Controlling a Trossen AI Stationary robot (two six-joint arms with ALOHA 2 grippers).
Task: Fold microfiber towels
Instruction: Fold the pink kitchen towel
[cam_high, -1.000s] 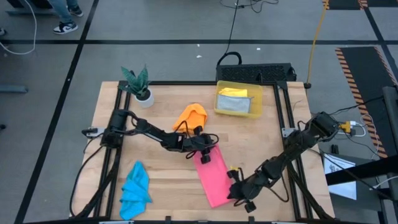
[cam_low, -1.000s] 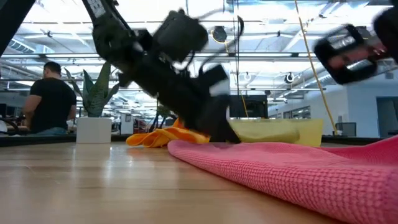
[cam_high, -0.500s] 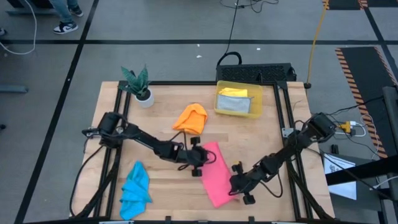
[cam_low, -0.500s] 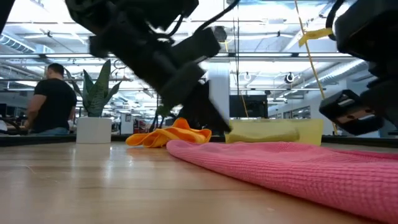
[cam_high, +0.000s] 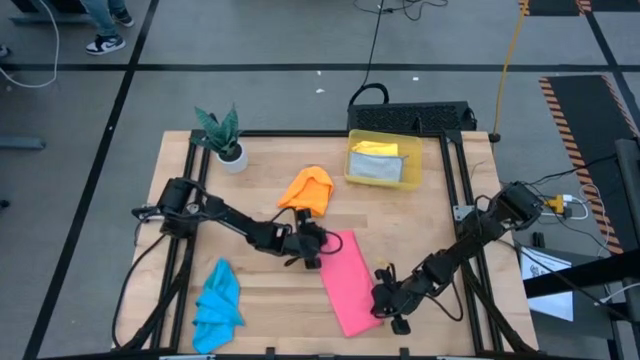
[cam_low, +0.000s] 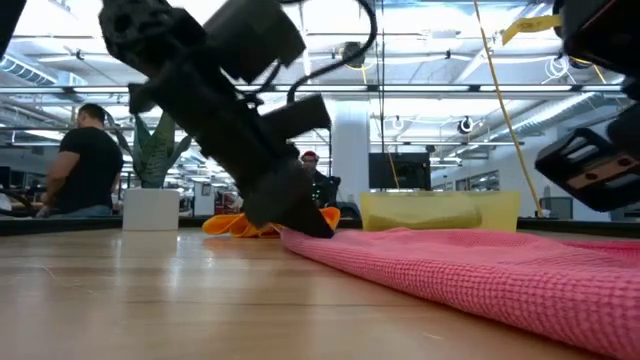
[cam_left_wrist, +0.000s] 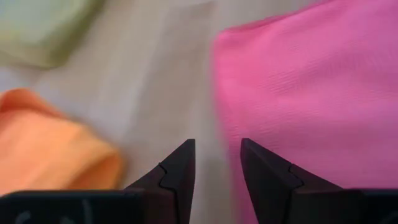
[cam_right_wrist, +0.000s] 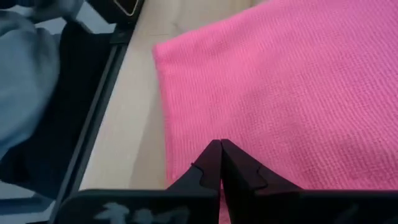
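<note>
Wooden table (cam_high: 400, 215): we've swung the left gripper (cam_high: 312, 250) back w/ jaws part open, empty, at the far-left corner of the pink towel (cam_high: 348, 285), which lies flat mid-table. Right gripper (cam_high: 384, 302), fully shut, empty, sits over its right edge. Looks like next fold is starting.

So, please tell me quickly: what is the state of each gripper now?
Left gripper: open, holding nothing, at the pink towel's edge.
Right gripper: closed, empty, above the pink towel.
</note>
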